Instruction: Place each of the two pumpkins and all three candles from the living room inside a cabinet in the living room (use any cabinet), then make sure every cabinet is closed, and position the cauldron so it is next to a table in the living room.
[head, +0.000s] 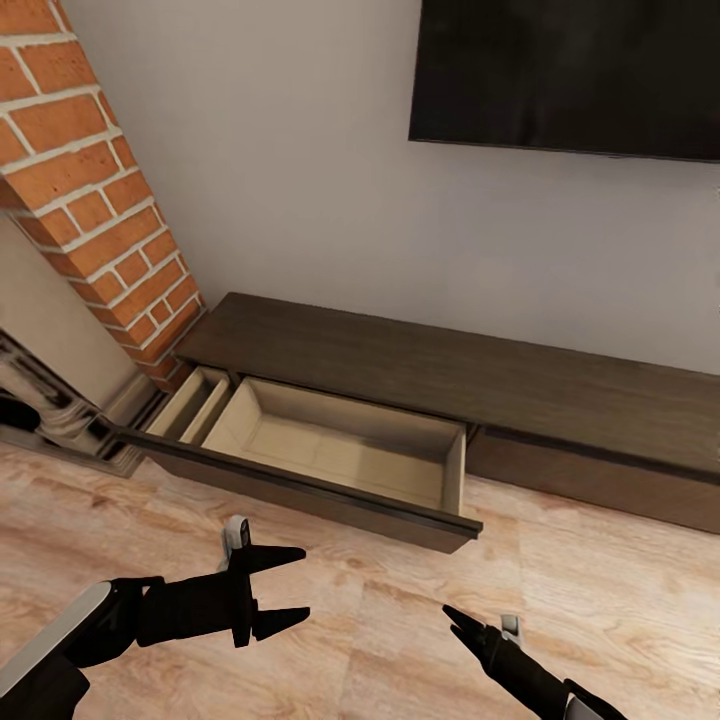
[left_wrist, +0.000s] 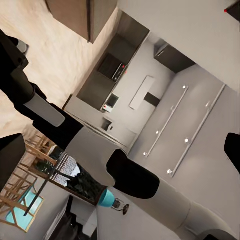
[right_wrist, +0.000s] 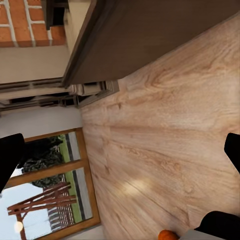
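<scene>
Cabinet (head: 560, 385) drawer (head: 340, 450) open, floor (head: 400, 640) beside

- brick chimney column (head: 95, 190), upper left, meets the white wall (head: 300, 170)
- black TV screen (head: 570, 75) mounted on that wall
- light wood-plank floor (head: 380, 620)
- wood-framed window (right_wrist: 55, 185), trees outside

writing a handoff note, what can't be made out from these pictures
- Orange thing, right wrist view: cut off by the picture's edge; could be a pumpkin, cannot tell.
- Open drawer of the cabinet, head view: its near inner corner is hidden behind its own front panel.
- Right gripper, head view: seen end-on, so its jaw gap is unclear.
- Left gripper: open, holding nothing.
</scene>
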